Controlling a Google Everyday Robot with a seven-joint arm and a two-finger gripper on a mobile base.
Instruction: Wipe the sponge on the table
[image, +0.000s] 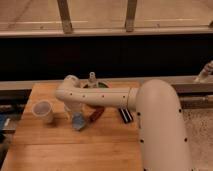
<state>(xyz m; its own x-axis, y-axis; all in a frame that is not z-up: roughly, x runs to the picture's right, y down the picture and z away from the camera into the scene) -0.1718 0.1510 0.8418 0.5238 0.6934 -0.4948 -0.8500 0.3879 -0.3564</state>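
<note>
Sponge under gripper on table

Gripper (75, 116) points down at the left middle part of the table (60, 145), and it is partly open over the sponge (80, 123). The light-blue sponge sticks out below the gripper, a little tilted, and its lower edge seems to touch the wood. White arm (100, 97) comes in from the right, goes across the back half of the table and bends down to the gripper. A white cup (43, 111) stands upright to the left of the gripper, near it but apart. A reddish-brown object (96, 114) lies just right of the sponge, partly under the arm. A black block (126, 115) lies further right, close to the thick part of the arm. A small bottle (91, 77) stands at the back edge, behind the arm.
</note>
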